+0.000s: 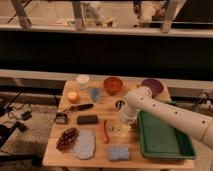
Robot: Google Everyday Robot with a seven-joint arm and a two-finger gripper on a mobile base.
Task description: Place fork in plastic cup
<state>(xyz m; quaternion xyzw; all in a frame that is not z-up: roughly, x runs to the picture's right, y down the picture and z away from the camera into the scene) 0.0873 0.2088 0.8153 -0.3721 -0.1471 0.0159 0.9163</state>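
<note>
The pale blue plastic cup stands at the back of the wooden table, between a white round container and an orange-red bowl. My white arm reaches in from the right, and its gripper hangs open, pointing down at the table's middle, left of the green tray. A slim shiny streak that looks like the fork lies on the wood right under the gripper, partly hidden by it. The cup is well behind and to the left of the gripper.
A white container, orange-red bowl and purple bowl are at the back, and a metal cup is just behind the gripper. An orange fruit, black-handled knife, black block, grapes, grey cloth, carrot and blue sponge lie left and front. The green tray fills the right.
</note>
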